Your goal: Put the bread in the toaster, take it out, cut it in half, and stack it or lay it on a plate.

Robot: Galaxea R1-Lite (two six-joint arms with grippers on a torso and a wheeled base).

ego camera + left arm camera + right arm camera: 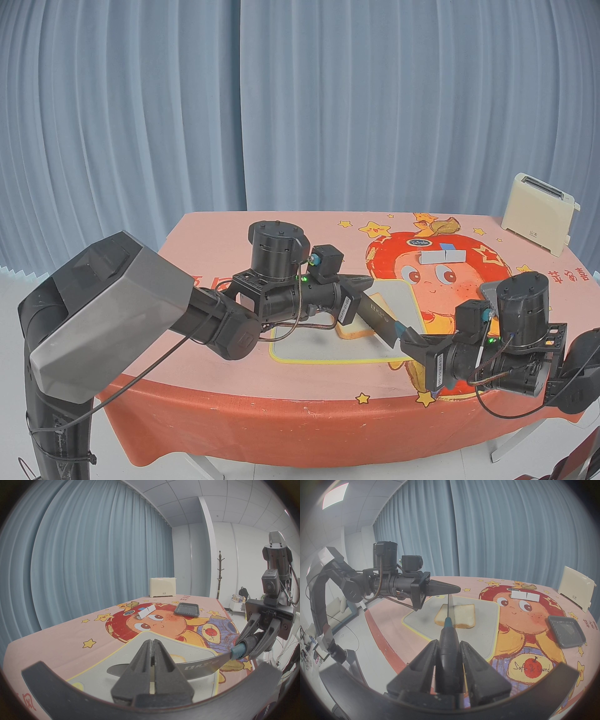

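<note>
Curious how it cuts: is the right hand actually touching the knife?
Touching. The right wrist view shows the right hand clamped around the knife handle.

The bread (455,616) lies on the board (482,630), plate (566,631) to its right, toaster (539,214) behind.

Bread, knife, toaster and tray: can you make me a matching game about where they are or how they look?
Things:
1. bread
2. knife
3. toaster
4. tray

Places or looks:
A. at a far corner of the table
B. held in the fingers of the right gripper
C. lying on the pale cutting board
D. dark grey and empty

Pairs: 1-C, 2-B, 3-A, 4-D.
</note>
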